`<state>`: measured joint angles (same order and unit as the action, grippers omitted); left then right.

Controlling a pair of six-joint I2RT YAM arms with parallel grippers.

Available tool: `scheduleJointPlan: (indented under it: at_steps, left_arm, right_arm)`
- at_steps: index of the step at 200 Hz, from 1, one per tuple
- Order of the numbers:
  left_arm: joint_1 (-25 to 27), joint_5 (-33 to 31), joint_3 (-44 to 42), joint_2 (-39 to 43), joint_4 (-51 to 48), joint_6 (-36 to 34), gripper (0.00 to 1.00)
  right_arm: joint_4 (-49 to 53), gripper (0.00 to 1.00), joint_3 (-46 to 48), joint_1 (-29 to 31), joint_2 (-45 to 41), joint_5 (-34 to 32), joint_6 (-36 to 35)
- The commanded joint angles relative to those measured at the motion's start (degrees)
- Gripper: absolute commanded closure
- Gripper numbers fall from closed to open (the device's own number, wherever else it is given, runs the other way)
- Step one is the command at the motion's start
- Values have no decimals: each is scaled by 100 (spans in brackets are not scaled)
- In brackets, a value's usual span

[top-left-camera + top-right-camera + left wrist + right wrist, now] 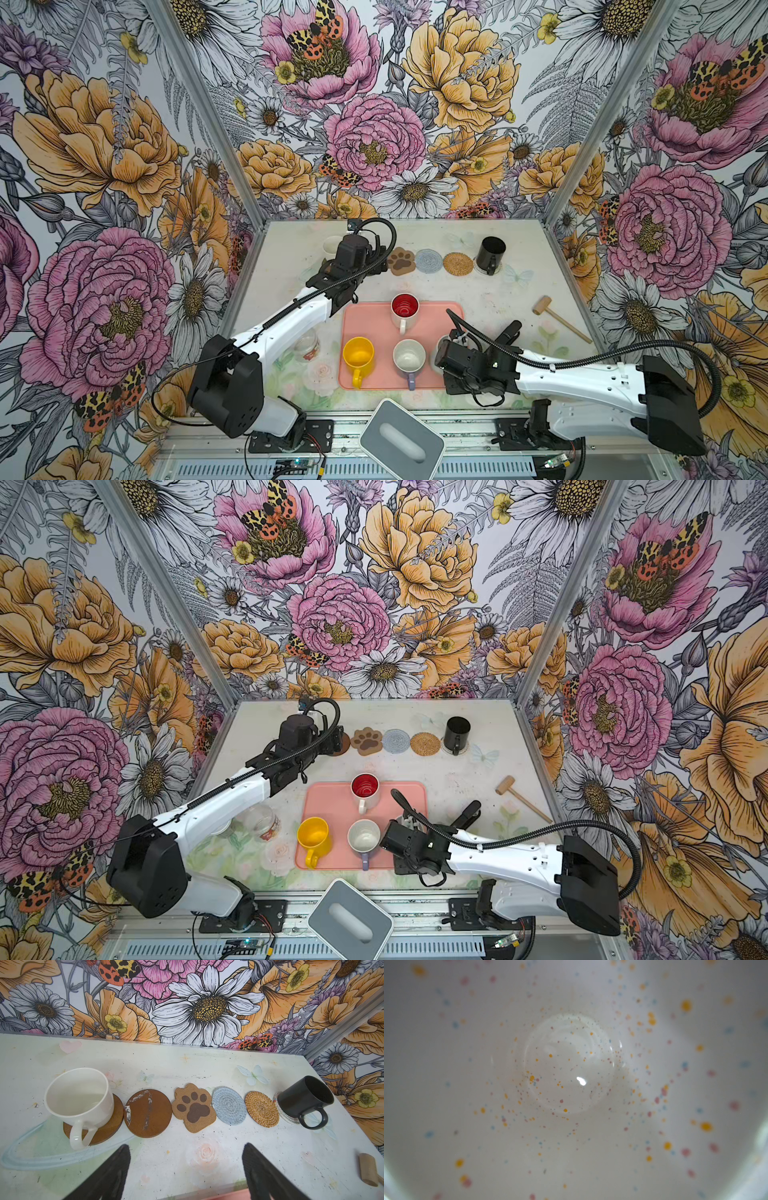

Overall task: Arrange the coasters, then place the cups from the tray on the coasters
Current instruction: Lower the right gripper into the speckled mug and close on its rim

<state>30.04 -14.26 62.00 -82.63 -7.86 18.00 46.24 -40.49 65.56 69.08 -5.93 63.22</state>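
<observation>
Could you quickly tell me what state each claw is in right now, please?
Left claw: open, holding nothing.
Right claw: over the speckled cup; open or closed cannot be told.

Painted table [478, 286]: tray [363, 322], coasters [429, 261], mallet [561, 319], jar [306, 347].

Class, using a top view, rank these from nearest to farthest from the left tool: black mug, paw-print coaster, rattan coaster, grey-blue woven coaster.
1. Paw-print coaster: just right of the left tool, in the back row.
2. Grey-blue woven coaster: next along to the right.
3. Rattan coaster: further right again.
4. Black mug: at the row's right end.
</observation>
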Motion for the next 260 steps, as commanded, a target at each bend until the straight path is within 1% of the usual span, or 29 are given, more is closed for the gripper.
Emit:
scheduleJointPlan:
  at_steps: [1, 111, 192, 260]
  left_arm:
    - [-73, 106, 76, -60, 52, 28, 14]
    - [-106, 125, 43, -61, 65, 52, 14]
    - [-131, 108, 16, -43, 72, 55, 14]
    - [-143, 109, 10, -51, 74, 68, 14]
  right_arm:
    - [28, 100, -270, -26, 126, -121, -166]
    - [454, 100, -643, -30, 149, -676, -250]
    - [477, 100, -643, -19, 141, -991, -230]
    - [476, 100, -706, 21, 92, -1409, -249]
